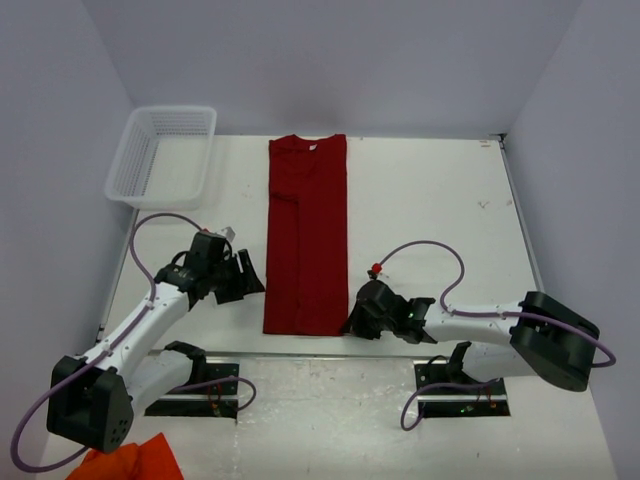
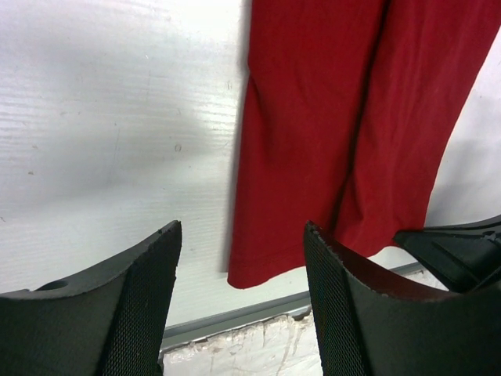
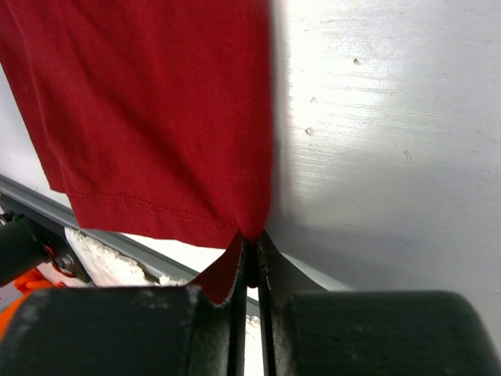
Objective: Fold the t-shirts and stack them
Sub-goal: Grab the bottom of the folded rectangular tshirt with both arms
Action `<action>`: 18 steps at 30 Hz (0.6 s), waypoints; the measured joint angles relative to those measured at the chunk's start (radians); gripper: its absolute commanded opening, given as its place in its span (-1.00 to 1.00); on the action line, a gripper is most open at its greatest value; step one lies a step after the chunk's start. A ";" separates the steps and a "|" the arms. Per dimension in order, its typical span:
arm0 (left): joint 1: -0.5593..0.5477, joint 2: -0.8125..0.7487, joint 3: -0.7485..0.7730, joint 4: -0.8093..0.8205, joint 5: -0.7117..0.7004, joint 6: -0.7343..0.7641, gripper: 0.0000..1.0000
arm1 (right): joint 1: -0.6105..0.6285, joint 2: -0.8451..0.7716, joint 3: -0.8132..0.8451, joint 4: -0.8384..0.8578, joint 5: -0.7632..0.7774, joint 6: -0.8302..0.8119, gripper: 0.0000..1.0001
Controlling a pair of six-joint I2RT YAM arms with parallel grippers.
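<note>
Along the middle of the surface [image 1: 430,200] a red shirt [image 1: 307,235] is laid as a long narrow strip, its collar at the far end. From above, the right fingers [image 3: 274,274] are seen at its near right corner. Only the right wrist view shows them clenched on the hem there. The left fingers [image 2: 149,298] are spread, with nothing grasped, just beside the near left edge. A basket [image 1: 150,200] is shown only from above.

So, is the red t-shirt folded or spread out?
Partly folded: the red t-shirt lies as a narrow strip, no sleeves sticking out.
</note>
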 measured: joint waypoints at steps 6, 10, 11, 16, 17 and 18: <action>-0.029 0.026 -0.024 -0.001 0.016 -0.005 0.33 | 0.000 0.001 0.000 -0.003 0.004 0.005 -1.00; -0.035 0.028 -0.052 -0.002 0.040 -0.008 0.33 | 0.000 0.001 0.000 -0.003 0.006 0.004 -1.00; -0.036 0.028 -0.055 -0.004 0.048 -0.008 0.32 | 0.000 0.001 0.000 -0.003 0.006 0.004 -1.00; -0.041 0.027 -0.061 -0.011 0.076 -0.019 0.16 | 0.000 0.003 0.000 -0.002 0.005 0.002 -1.00; -0.043 0.027 -0.065 -0.011 0.081 -0.024 0.14 | 0.000 0.003 0.000 0.001 0.005 0.001 -1.00; -0.045 0.027 -0.070 -0.011 0.085 -0.027 0.09 | 0.000 0.004 0.000 0.002 0.005 0.001 -1.00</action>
